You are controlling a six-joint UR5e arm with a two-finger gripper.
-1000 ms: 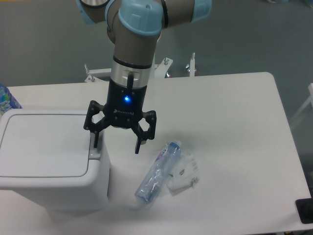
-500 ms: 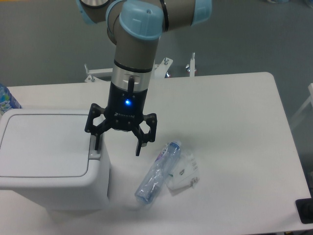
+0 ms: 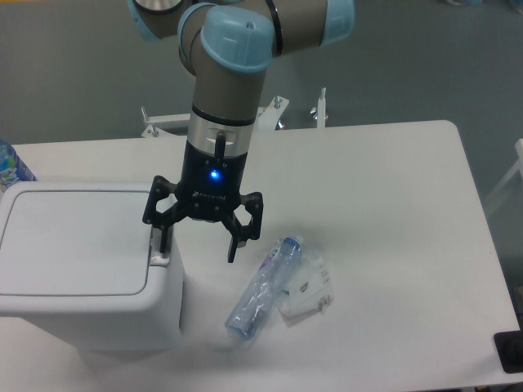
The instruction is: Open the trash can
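Note:
The trash can (image 3: 78, 269) is a large white boxy bin at the table's left front, its flat lid (image 3: 73, 241) shut. Its push-button tab (image 3: 158, 259) sits on the right rim. My gripper (image 3: 196, 245) points down over the bin's right edge, jaws open and empty. Its left finger (image 3: 162, 237) stands right over the tab, touching or nearly so. The right finger (image 3: 232, 245) hangs off the bin's side, above the table.
A crushed clear plastic bottle (image 3: 263, 286) with a blue label lies on the white table (image 3: 392, 220) just right of the bin, beside a crumpled clear wrapper (image 3: 306, 290). Part of another bottle (image 3: 10, 163) shows at the left edge.
The gripper has sunk slightly and shifted a little right, bringing its left finger down onto the tab. The lid stays shut.

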